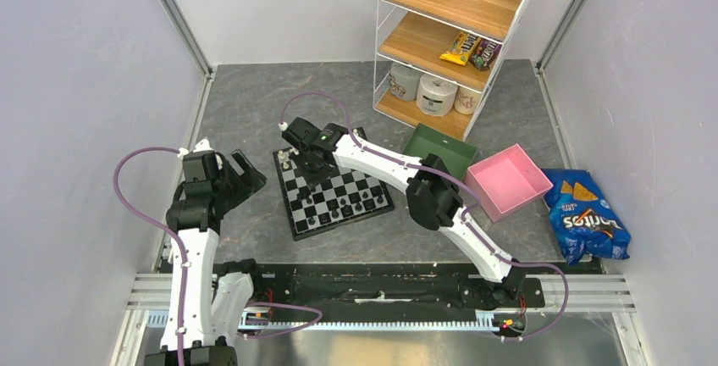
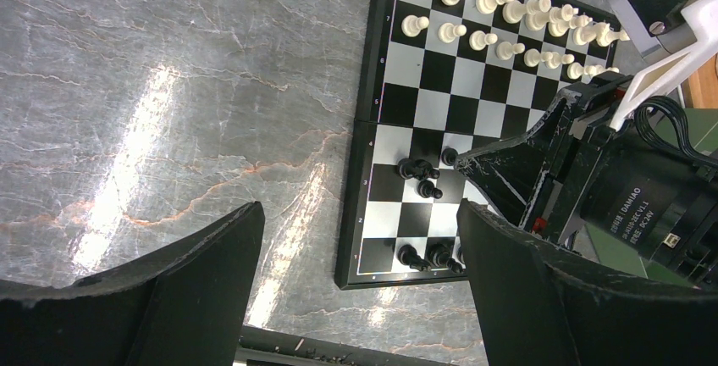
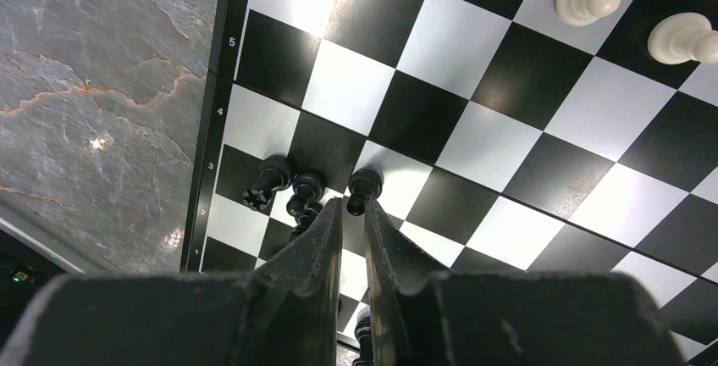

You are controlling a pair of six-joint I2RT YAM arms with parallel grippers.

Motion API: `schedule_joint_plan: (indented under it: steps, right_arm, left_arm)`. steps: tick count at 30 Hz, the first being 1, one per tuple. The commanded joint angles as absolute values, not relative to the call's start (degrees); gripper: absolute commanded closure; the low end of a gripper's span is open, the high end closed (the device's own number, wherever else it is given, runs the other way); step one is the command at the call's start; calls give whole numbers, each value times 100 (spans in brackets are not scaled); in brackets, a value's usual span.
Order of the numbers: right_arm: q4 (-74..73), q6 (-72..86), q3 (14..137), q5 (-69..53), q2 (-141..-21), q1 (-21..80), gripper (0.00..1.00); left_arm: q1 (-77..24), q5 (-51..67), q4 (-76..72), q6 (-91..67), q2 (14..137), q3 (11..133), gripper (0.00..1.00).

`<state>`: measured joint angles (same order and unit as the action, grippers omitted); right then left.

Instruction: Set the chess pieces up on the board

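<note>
The board (image 1: 298,229) lies at the table's middle, with cream-white chess pieces (image 2: 508,19) in two rows along one side. Several black chess pieces (image 2: 419,169) stand scattered near the opposite side. My right gripper (image 3: 353,205) reaches down over that black corner. Its jaws are nearly together, and the head of a black pawn (image 3: 364,184) sits between the tips. Three more black pieces (image 3: 269,181) stand just to its left. My left gripper (image 2: 357,209) hangs open off the board's left edge, holding nothing. From above, the left gripper (image 1: 241,175) sits beside the board.
A wire shelf (image 1: 449,36) with snacks and paper rolls stands at the back right. A green tray (image 1: 440,150) and a pink tray (image 1: 508,181) lie right of the board. A blue chip bag (image 1: 588,218) lies at the far right.
</note>
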<state>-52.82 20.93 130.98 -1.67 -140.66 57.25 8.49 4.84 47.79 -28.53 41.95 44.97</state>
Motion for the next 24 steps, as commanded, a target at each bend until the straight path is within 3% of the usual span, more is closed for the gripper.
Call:
schedule_joint_plan:
  steps: [1,9,24]
  right_arm:
    - [-5212,2003,13362,-185,-14142,5739,78]
    - [-5229,1959,13346,-176,-14183,5739,70]
    - [-5229,1941,13385,-160,-14212,5740,77]
  left_arm:
    - [844,535,4572,-2961,4175,4518,9]
    - [845,536,4575,-2962,4179,4514,9]
    - [843,534,4574,-2960,4182,4509,9]
